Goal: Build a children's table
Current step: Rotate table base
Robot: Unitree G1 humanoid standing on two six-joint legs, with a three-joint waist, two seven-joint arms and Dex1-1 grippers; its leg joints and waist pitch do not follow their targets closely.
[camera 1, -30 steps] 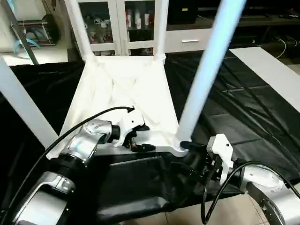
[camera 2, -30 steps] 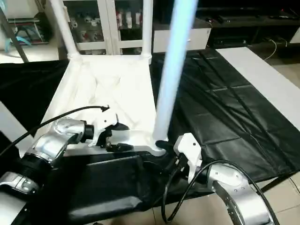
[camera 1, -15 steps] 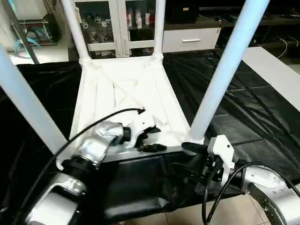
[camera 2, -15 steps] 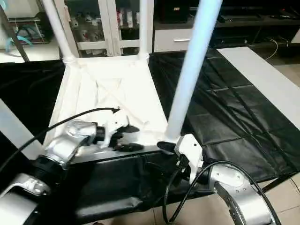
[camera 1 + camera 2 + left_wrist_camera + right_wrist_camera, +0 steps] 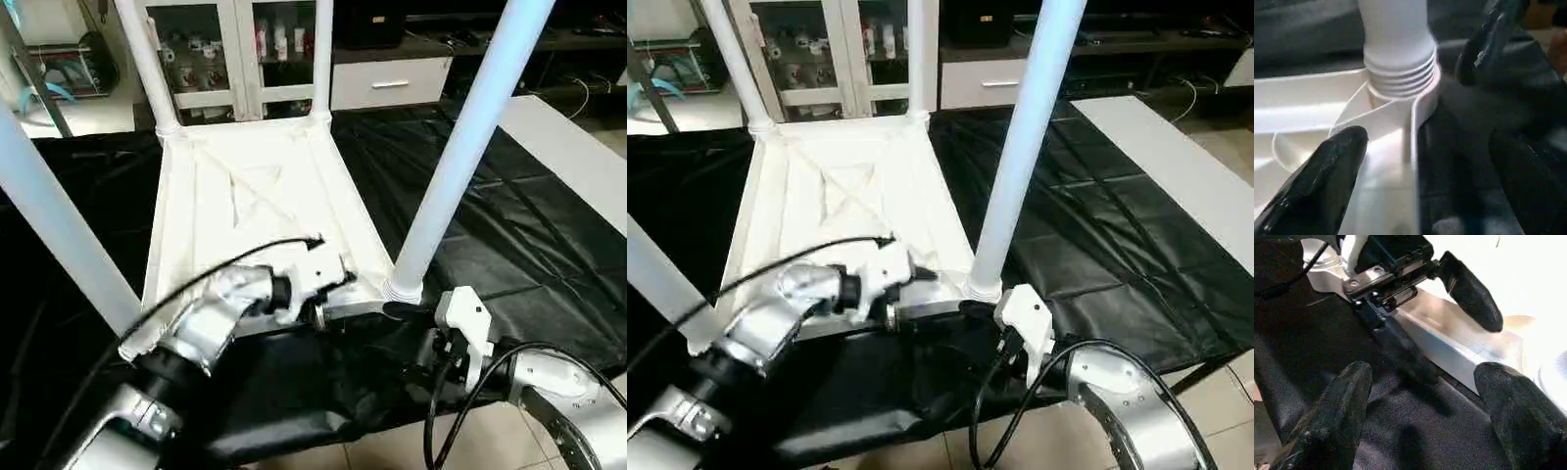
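While the tabletop [image 5: 245,196] lies upside down on the black sheet [image 5: 509,215] with all four legs [image 5: 460,147] standing in the corner sockets, its near rim is straddled by the left gripper [image 5: 1415,161], one finger inside the wall, one outside, not pinching it. Beside the near right leg, the right gripper [image 5: 1420,396] is held spread over the sheet, gripping nothing. If that rim is lifted or dragged, a half-threaded leg could be tilted or worked loose.
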